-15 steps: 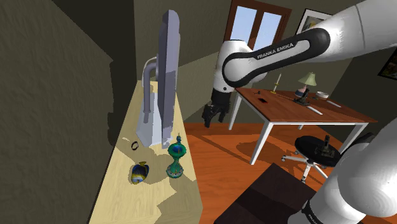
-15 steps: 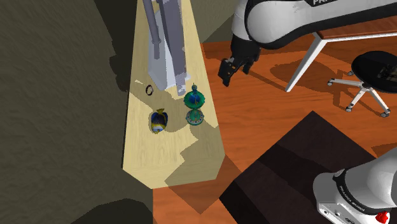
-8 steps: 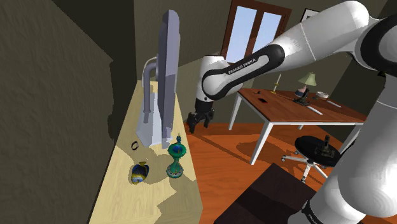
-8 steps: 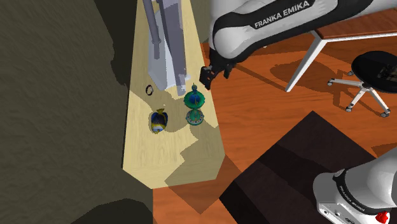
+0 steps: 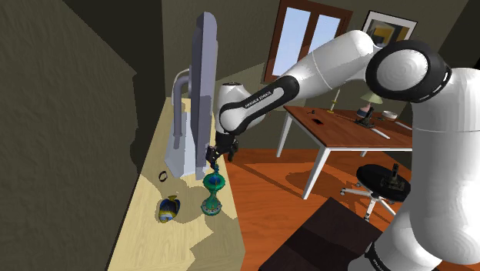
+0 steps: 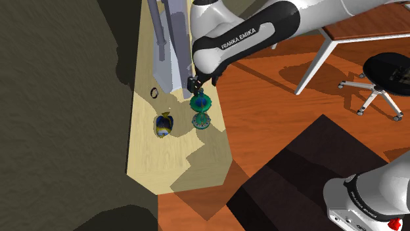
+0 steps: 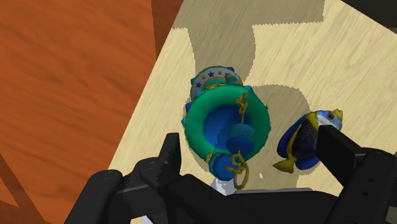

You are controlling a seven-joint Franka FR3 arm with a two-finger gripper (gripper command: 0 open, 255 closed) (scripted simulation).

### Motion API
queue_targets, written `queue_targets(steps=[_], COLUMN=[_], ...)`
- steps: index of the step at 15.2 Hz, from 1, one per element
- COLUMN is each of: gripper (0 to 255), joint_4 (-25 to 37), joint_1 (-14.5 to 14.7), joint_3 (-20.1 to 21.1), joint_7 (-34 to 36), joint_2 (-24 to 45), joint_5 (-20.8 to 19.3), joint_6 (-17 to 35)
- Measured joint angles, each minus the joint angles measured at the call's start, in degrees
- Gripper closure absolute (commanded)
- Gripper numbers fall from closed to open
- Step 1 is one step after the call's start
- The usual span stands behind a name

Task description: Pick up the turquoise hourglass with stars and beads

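Hourglass [image 7: 226, 127], round-rimmed, glossy green and blue

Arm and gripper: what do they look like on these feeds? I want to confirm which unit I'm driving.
The arm has rounded, glossy white links with dark joints. A black band on it carries white FRANKA EMIKA lettering. The gripper is all black, with two blocky, square-ended fingers.

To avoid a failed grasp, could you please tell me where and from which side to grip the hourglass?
Probably its round upper bulb, from straight above: the hourglass stands upright, and the open claw over it is wider than that bulb.
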Motion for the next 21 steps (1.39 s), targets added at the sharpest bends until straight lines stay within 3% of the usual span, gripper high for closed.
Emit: queue_targets(steps=[2, 9, 10, 21], gripper=[0, 0, 255, 255], joint_4=[3.6, 4.2, 4.1, 4.0], joint_1=[0.4, 0.8, 0.8, 0.9], joint_3=[-0.4, -0.8, -0.8, -0.8], joint_7=[0.3, 0.6, 0.6, 0.7], joint_2=[4.1, 8.1, 8.3, 8.2], joint_5=[-0.6, -1.3, -1.3, -1.3], joint_6=[0.4, 3.8, 4.1, 4.1])
